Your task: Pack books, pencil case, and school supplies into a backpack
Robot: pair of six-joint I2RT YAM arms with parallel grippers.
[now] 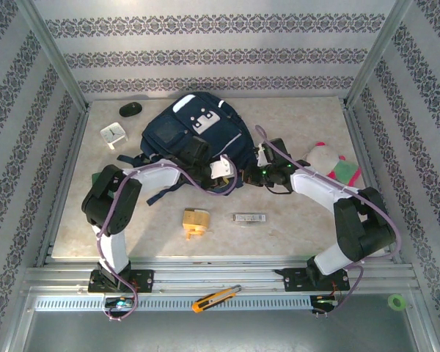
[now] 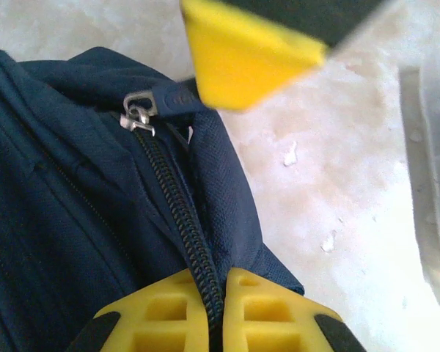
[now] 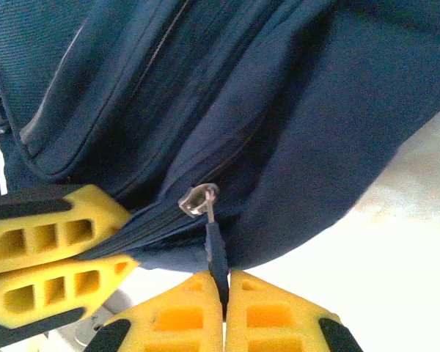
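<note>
L claw [image 2: 216, 282] is pressed together, pinching the zip seam of the backpack [image 2: 59, 205] betw. its yellow fingertips. Zip teeth run from the pinch up to the metal slider [image 2: 139, 110]. R claw [image 3: 225, 282] is likewise pressed together, nipping the dark pull tab [image 3: 216, 246] that hangs from that slider. In the R wrist view the L claw sits just beside it on the left, clamped on the same seam.

From above, both claws meet at the backpack's near edge, arms bent in from either side. Backpack lies at rear centre of the surface [image 1: 154, 235], front pockets up.

School supplies lie apart from both claws, nearer the arm bases. The tan-yellow block [image 1: 194, 222] and silver bar [image 1: 247, 218] sit side by side w/ a gap, on bare surface in front of the backpack.

Other bits:
- White clock [image 1: 112, 133] and black mouse [image 1: 130, 109] are left of the backpack.
- Plush toy [image 1: 330, 165] is to its right, next to the R arm.
- Orange-handled knife [image 1: 216, 299] rests on the front rail.
</note>
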